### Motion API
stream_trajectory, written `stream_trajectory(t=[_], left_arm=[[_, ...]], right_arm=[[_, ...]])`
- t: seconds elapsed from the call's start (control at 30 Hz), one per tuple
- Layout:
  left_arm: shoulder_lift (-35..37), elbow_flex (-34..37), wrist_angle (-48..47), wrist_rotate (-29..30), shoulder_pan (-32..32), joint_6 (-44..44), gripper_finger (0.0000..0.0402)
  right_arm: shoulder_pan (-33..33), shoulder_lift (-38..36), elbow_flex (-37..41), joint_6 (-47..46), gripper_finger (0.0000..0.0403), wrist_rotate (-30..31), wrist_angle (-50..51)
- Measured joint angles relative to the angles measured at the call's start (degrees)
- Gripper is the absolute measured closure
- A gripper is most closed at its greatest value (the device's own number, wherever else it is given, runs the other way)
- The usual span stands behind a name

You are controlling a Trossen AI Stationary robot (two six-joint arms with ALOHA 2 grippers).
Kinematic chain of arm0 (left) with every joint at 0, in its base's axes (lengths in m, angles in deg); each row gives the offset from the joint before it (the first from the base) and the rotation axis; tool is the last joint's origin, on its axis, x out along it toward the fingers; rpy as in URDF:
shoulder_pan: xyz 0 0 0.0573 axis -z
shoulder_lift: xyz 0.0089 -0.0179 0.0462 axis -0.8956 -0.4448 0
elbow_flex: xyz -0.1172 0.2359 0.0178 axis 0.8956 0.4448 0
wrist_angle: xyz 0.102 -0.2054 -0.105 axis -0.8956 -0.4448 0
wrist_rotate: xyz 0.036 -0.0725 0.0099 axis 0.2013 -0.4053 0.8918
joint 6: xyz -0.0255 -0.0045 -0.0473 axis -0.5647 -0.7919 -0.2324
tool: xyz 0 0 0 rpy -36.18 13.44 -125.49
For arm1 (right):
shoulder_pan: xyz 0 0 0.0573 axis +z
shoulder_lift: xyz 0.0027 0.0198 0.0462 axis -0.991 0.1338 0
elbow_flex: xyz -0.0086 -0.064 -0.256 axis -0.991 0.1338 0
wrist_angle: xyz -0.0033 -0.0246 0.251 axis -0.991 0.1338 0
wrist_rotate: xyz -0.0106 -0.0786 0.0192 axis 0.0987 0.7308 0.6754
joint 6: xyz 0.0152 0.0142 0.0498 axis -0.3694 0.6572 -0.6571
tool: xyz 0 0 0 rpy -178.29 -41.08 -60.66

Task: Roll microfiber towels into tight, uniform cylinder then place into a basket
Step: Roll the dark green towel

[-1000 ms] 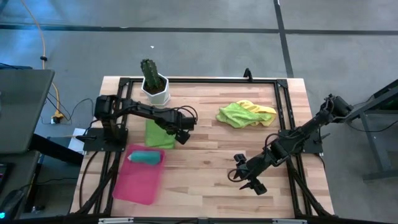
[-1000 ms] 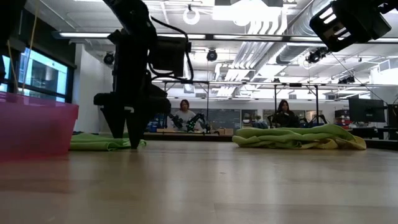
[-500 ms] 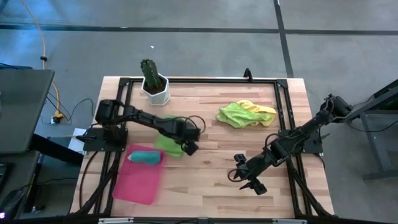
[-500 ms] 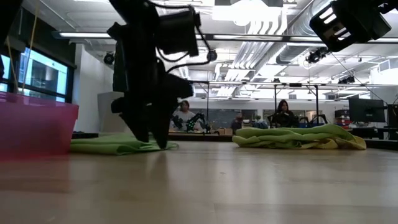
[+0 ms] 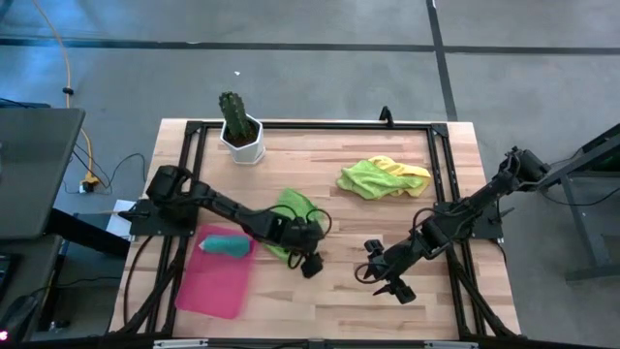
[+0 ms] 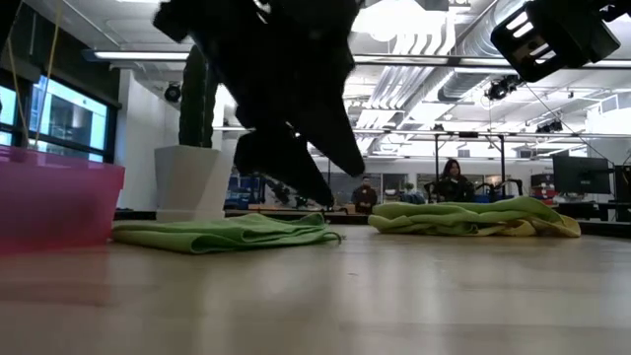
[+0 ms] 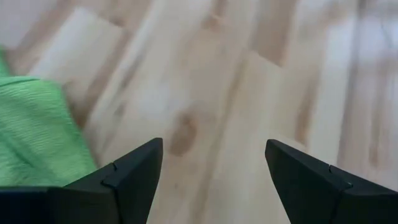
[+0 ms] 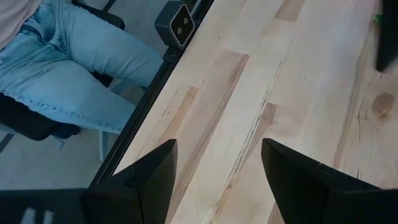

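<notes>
The left end effector (image 5: pixel 312 266) hung low over the wooden bench (image 5: pixel 339 223), fingers (image 7: pixel 134 171) spread apart and gripping nothing, just past the near edge of the green towel (image 5: pixel 289 215), which lay flattened at mid-bench. A teal towel (image 5: pixel 226 245), rolled into a cylinder, sat in the far end of the pink basket (image 5: pixel 215 288) at the bench's left front. The lime green towel (image 5: pixel 365 178) and the yellow towel (image 5: pixel 405 169) lay crumpled together toward the back right, well apart from both arms. The right end effector (image 5: pixel 390 286) waited near the front right, its fingers (image 8: pixel 152 174) likewise parted and empty. A white pot (image 5: pixel 241 143) holding a cactus stood at the back left. A person in jeans (image 8: pixel 74 68) sat beside the bench.
</notes>
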Motion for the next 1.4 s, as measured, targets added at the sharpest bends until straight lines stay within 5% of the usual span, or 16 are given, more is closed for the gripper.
stream_trajectory(t=[0.37,0.6,0.77,1.4], left_arm=[[2.4,-0.1,-11.8,0.8,4.4,7.0,0.0126],[2.5,0.0,-25.2,7.6,6.2,13.6,0.0128],[2.5,1.4,-23.0,14.9,7.2,23.5,0.0145],[2.5,3.2,-21.5,15.6,7.5,21.6,0.0209]], right_arm=[[0.0,0.0,0.0,0.0,0.0176,6.3,-0.3],[0.1,0.0,0.0,-0.9,0.0176,6.3,-3.2],[0.2,0.0,0.0,-6.2,0.0176,6.2,-6.8],[0.1,0.0,0.0,-6.5,0.0176,6.2,-7.3]])
